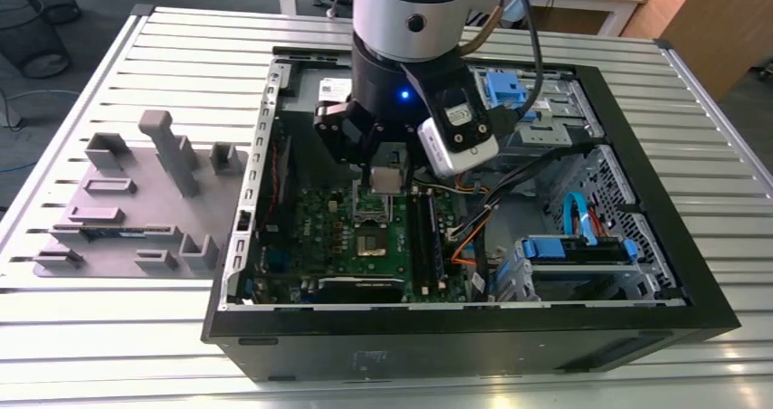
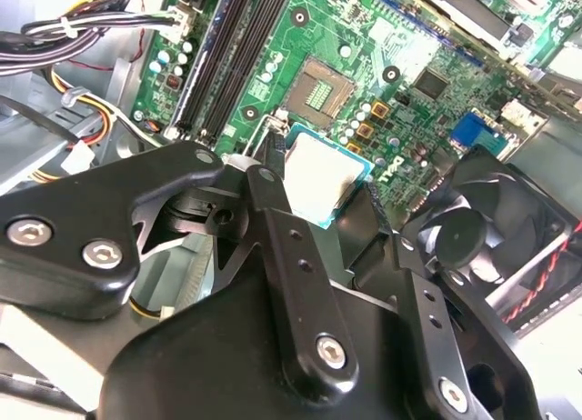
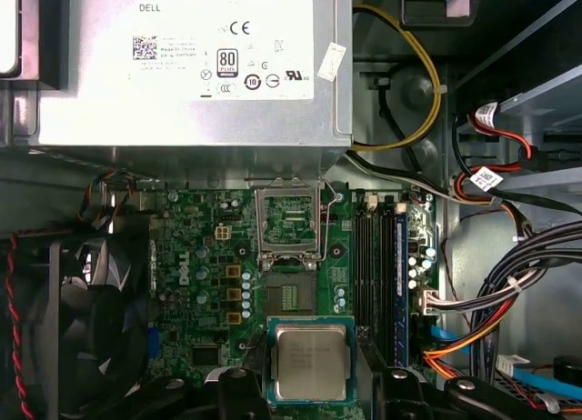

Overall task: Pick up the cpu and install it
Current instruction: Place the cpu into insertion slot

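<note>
part of cpu [image 2: 318,170] hidden behind the gripper [image 2: 326,209] in second wrist view; fan [image 3: 82,325] cut off at first wrist view's edge; arm [image 1: 411,20] cropped in exterior view.

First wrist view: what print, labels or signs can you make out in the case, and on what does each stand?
Power supply: a white label with a heading, a code square and certification signs; its fine lines are too small to read.
cpu: engraved lines on the metal top, too small to read.
Cables: a white tag with print too small to read.
</note>
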`<action>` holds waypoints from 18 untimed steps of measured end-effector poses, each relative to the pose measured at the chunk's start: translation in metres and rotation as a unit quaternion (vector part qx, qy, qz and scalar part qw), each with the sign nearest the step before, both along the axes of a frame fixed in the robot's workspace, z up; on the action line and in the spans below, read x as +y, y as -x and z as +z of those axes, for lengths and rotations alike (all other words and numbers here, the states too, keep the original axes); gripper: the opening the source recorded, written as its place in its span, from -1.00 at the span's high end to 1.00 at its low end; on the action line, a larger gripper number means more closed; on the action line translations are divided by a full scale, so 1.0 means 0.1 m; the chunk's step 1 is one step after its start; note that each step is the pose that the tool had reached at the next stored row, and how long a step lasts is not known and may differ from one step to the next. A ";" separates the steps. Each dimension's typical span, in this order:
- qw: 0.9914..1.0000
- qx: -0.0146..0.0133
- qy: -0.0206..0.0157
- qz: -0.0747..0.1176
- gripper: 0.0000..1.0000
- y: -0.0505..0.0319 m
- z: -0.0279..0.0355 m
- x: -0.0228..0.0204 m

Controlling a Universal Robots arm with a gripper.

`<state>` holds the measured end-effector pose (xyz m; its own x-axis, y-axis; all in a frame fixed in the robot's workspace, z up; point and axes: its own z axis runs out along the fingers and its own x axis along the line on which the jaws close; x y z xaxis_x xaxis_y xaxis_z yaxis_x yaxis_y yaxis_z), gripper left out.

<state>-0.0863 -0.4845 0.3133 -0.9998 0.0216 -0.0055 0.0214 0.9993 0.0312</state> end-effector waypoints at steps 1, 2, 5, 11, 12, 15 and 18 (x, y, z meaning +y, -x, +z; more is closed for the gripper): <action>1.000 0.000 0.000 0.000 0.06 0.003 -0.013 0.000; 1.000 0.000 0.000 0.000 0.06 0.005 -0.028 0.000; 1.000 0.000 0.001 0.000 0.06 0.006 -0.079 0.000; 1.000 0.000 0.001 0.000 0.06 0.008 -0.187 0.000; 1.000 0.000 0.001 0.000 0.06 0.008 -0.202 0.000; 1.000 0.000 0.001 0.000 0.06 0.008 -0.246 0.000; 1.000 0.000 0.001 0.000 0.06 0.008 -0.299 0.000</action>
